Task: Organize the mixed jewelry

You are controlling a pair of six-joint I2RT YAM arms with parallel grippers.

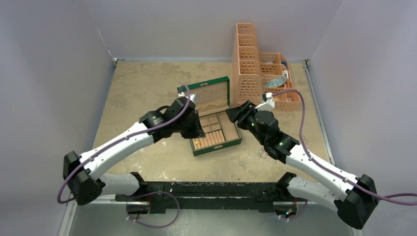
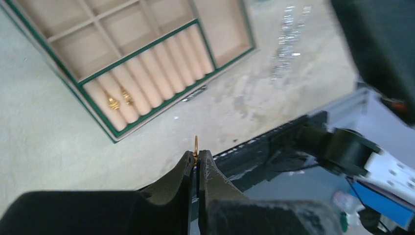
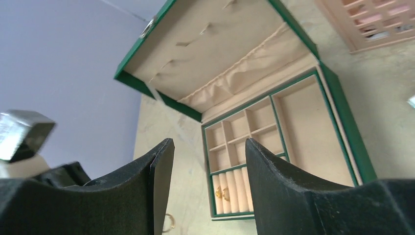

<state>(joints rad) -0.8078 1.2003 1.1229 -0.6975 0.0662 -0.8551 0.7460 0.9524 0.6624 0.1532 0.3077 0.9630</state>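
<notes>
Left tool (image 2: pixel 195 155) pinches gold ring (image 2: pixel 195 142) upright; ring rolls (image 2: pixel 151 78) lie ahead-left; right tool (image 3: pixel 208 149) wide, empty.

left wrist view: gold ring (image 2: pixel 195 142) shows only its upper arc. the rest is buried between the closed fingers of the left gripper (image 2: pixel 196 157). green box (image 2: pixel 220 24) cropped by the top and left edges. two gold pieces (image 2: pixel 120 99) in the ring rolls are blurred, kind unclear. silvery chains (image 2: pixel 288 34) at upper right are smeared and can't be counted.

right wrist view: gold loop (image 3: pixel 169 223) at the bottom edge, half behind a finger of the right gripper (image 3: pixel 209 161) and cropped. orange rack (image 3: pixel 372 22) cut off at upper right.

top view: fingertips of both grippers visible past their own wrists. the chains are a faint glint on the tabletop (image 1: pixel 147 88). the rack's contents are too small to name.
</notes>
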